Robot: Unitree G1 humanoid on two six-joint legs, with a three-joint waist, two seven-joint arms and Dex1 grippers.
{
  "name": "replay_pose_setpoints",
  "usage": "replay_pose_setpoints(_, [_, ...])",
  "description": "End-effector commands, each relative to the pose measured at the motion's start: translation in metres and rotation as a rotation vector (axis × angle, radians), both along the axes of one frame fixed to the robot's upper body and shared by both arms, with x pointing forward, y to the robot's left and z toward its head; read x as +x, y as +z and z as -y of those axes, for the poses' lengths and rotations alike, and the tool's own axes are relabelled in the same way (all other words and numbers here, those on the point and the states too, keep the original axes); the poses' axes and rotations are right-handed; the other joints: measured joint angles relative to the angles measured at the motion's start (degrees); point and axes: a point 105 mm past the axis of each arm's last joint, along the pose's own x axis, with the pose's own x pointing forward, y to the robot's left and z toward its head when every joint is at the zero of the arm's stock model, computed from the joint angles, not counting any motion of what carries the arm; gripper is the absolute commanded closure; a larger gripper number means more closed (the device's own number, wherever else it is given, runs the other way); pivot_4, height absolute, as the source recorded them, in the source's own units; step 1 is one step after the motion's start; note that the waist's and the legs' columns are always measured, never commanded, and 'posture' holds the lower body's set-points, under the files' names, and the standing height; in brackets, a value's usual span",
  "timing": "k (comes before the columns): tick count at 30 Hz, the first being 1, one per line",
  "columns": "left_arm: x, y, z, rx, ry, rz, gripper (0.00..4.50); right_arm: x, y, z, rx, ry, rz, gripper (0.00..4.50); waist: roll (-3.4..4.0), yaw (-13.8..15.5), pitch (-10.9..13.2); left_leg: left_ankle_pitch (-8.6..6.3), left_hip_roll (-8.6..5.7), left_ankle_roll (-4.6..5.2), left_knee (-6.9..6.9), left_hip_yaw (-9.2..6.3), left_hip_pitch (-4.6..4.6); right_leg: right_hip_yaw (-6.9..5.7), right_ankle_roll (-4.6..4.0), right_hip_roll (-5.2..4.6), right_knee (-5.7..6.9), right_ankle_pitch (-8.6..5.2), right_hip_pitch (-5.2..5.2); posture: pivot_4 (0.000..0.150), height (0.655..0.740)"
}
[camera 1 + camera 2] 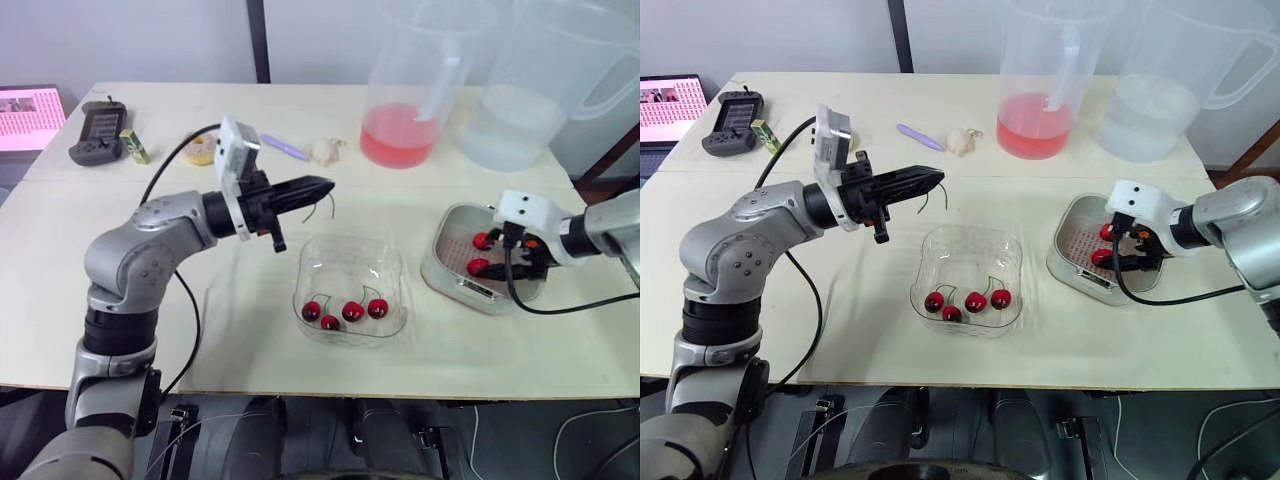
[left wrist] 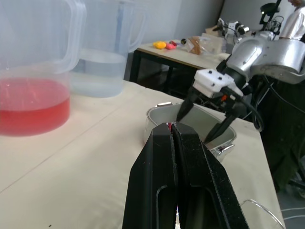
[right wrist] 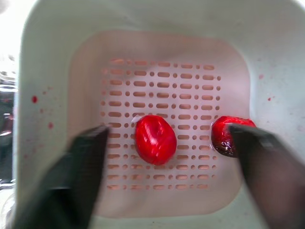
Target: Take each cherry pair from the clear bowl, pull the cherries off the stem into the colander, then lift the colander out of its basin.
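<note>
Two cherries (image 3: pixel 155 139) seemingly below right gripper (image 3: pixel 167 136)

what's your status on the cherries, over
Left gripper shut on thin green stem. Right gripper open over pink perforated colander, two red cherries inside. Four more cherries in clear plastic bowl. Nothing in the way.

No legible txt, labels, brands or nos. anywhere here.

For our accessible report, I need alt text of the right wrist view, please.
Two red cherries lie on the slotted floor of the pale colander, seen from above. The right gripper hangs open over them, one cherry between its fingers, the other at one fingertip.
</note>
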Motion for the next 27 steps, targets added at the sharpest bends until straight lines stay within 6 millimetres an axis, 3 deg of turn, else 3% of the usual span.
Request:
replay_pose_setpoints(1, [-0.006, 0.009, 0.0, 0.007, -0.01, 0.058, 4.5, -0.005, 0.048, 0.001, 0.042, 0.026, 0.095, 0.07, 0.0, 0.0, 0.0, 0.0, 0.0, 0.0, 0.0, -0.01, 0.0, 0.0, 0.0, 0.0, 0.0, 0.0, 0.0, 0.15, 0.7321])
replay_pose_setpoints(7, [-0.005, 0.007, -0.008, 0.019, 0.01, 0.037, 4.5, -0.022, 0.106, -0.041, 0.364, 0.199, 0.124, 0.07, 0.01, -0.3, 0.0, 0.0, 0.01, 0.0, -0.01, -0.01, 0.04, 0.0, 0.0, 0.01, 0.03, 0.0, 0.01, 0.15, 0.7321])
replay_pose_setpoints(11, [-0.004, 0.0, -0.028, 0.041, 0.062, -0.04, 4.5, -0.044, 0.129, -0.076, 0.51, 0.388, 0.083, 0.07, 0.0, -0.2, 0.0, 0.0, 0.04, 0.0, -0.03, -0.07, 0.05, -0.02, 0.0, 0.04, 0.07, -0.01, 0.01, 0.15, 0.7321])
replay_pose_setpoints(16, [-0.006, -0.017, -0.067, -0.023, 0.145, -0.278, 4.5, -0.062, 0.126, -0.106, 0.545, 0.557, 0.016, 0.07, 0.0, -0.2, 0.0, 0.0, 0.05, 0.0, -0.02, -0.06, 0.04, -0.02, 0.0, 0.02, 0.07, -0.01, 0.01, 0.15, 0.7321])
replay_pose_setpoints(19, [-0.018, -0.04, -0.093, -0.056, 0.176, -0.438, 4.5, -0.059, 0.123, -0.116, 0.569, 0.588, 0.014, 0.07, -0.02, -0.3, 0.0, 0.0, 0.05, 0.0, 0.01, -0.04, 0.04, -0.03, 0.0, 0.0, 0.06, -0.01, 0.02, 0.15, 0.7321])
replay_pose_setpoints(23, [-0.029, -0.093, -0.131, -0.01, 0.349, -0.633, 4.5, -0.052, 0.113, -0.125, 0.558, 0.607, 0.011, 0.07, -0.01, -0.3, 0.0, 0.0, 0.05, 0.0, -0.03, 0.0, 0.06, -0.02, -0.01, -0.02, 0.08, -0.01, -0.01, 0.15, 0.7321])
replay_pose_setpoints(27, [-0.036, -0.116, -0.146, -0.008, 0.419, -0.705, 4.5, -0.051, 0.109, -0.131, 0.559, 0.625, 0.004, 0.07, -0.03, 0.1, 0.0, 0.0, 0.05, -0.01, -0.01, -0.02, 0.04, -0.04, -0.03, -0.04, 0.11, 0.0, -0.05, 0.15, 0.7321])
